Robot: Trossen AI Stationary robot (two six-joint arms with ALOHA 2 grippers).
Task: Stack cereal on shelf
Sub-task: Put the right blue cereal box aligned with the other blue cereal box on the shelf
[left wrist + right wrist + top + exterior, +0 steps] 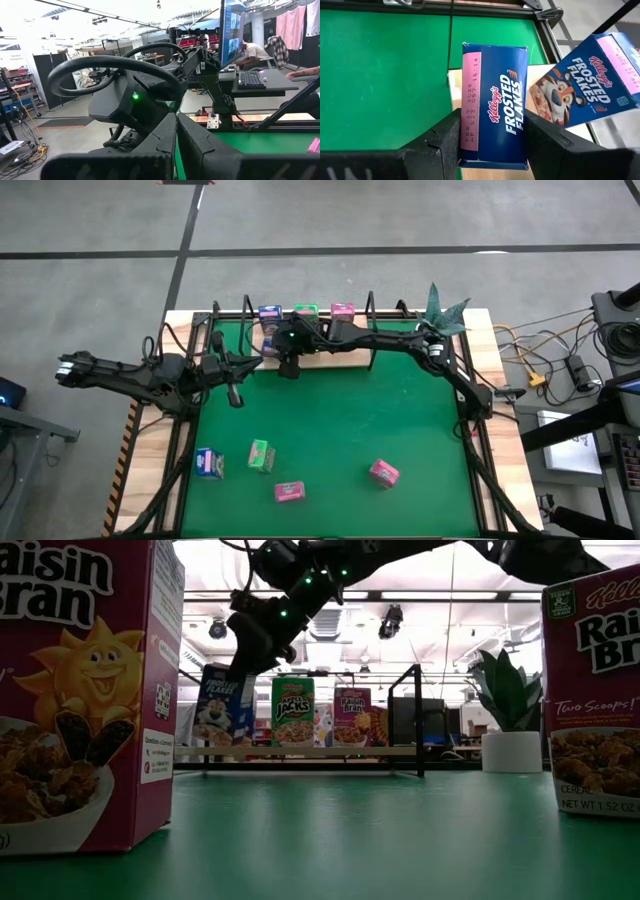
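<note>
The shelf (330, 358) is a light-wood board with black rod uprights at the mat's far edge. On it stand a blue (270, 311), a green (305, 310) and a pink cereal box (342, 309). My right gripper (492, 125) reaches over the shelf's left end (288, 368), shut on another blue cereal box (495, 100). Beside that box stands the shelf's blue one (590, 95). My left gripper (235, 395) hangs shut above the mat's left side, touching nothing. My right gripper pinches the blue box between its two fingers, one finger (447, 137) on each of two opposite faces (465, 145), at the end nearest the wrist. The fingers slant down toward the shelf and lie along the box. Whether the box touches the board (540, 102) cannot be told.
On the green mat's near part lie a blue (209, 463), a green (261, 455) and two pink boxes (290, 492), (384, 472); both pink ones loom large in the low view (80, 690), (595, 690). A potted plant (440, 310) stands at the far right corner.
</note>
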